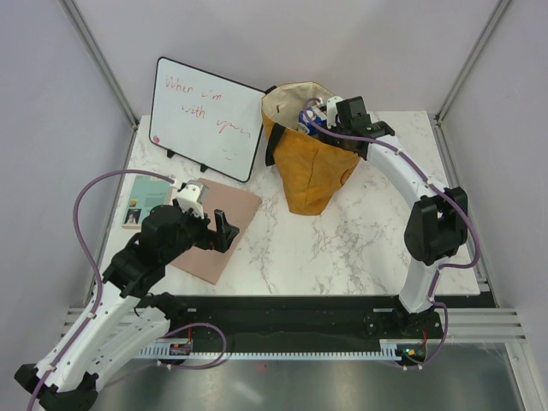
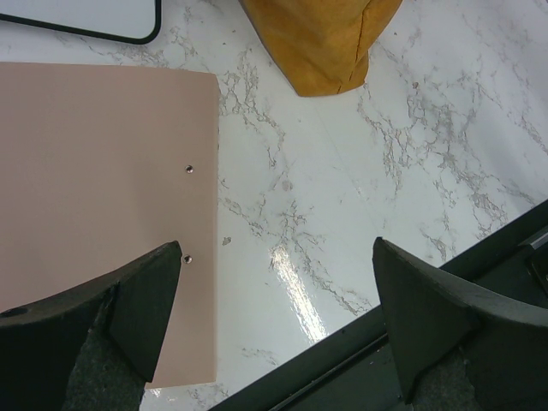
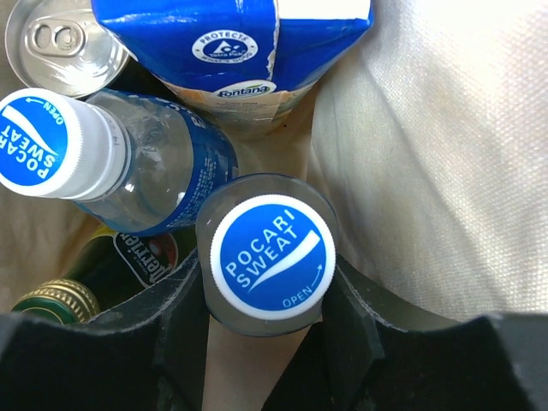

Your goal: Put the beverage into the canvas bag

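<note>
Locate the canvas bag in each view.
Top external: canvas bag upper centre, right of the whiteboard.
Left wrist: its base at the top edge, right of centre.
Right wrist: its cream lining fills the right side.
Shared landmark: the whiteboard, top-left in the left wrist view; absent from the right wrist.

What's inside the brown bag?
A Pocari Sweat bottle in the right gripper, a second bottle beside it, a can, a blue carton, a green bottle. The bag's bottom is hidden.
</note>
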`<state>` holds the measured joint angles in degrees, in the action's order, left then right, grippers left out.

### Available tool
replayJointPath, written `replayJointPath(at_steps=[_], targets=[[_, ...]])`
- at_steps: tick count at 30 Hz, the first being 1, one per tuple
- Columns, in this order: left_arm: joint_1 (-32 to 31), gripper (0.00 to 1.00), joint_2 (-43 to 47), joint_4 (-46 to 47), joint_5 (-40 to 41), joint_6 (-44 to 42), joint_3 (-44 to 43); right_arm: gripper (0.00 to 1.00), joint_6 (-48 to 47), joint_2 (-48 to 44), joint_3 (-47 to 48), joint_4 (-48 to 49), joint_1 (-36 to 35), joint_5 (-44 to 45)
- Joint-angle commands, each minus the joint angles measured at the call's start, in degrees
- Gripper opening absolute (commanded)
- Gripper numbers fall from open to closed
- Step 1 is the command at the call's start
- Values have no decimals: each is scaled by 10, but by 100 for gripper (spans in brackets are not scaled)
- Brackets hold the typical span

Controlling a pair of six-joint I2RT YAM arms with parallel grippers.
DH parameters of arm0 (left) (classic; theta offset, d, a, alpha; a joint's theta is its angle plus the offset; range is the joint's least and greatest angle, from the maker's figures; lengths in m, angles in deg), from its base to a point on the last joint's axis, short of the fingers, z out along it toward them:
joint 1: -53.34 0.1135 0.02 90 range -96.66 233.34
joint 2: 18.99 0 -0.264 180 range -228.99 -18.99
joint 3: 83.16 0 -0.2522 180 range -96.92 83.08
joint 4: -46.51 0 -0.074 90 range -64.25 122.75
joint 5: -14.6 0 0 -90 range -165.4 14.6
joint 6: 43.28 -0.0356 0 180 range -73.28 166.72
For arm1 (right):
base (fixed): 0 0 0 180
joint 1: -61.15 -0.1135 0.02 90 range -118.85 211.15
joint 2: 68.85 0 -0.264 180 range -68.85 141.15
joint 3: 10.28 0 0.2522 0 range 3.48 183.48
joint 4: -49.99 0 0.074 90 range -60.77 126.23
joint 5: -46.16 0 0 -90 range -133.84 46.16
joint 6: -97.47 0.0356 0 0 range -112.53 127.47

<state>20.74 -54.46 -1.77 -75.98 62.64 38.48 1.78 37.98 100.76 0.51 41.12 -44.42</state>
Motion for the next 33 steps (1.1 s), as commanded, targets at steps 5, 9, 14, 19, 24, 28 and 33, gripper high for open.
replayJointPath(at_steps=[5,9,14,19,24,28,33], targets=[[-1,100,4,23,-6,-22,1,66,18,-39,39,-25,-3,20],[-1,100,4,23,-4,-21,1,72,24,-48,55,-30,-3,22],[-1,100,5,23,-5,-22,1,76,29,-55,71,-43,-3,33],[-1,100,5,22,-5,-21,2,77,32,-66,92,-51,-3,30],[-1,100,6,23,-7,-21,1,76,32,-73,99,-56,-3,29],[-1,100,6,23,-7,-21,1,76,33,-77,100,-57,-3,25],[-1,100,4,23,-7,-21,1,76,35,-76,120,-57,-3,30]])
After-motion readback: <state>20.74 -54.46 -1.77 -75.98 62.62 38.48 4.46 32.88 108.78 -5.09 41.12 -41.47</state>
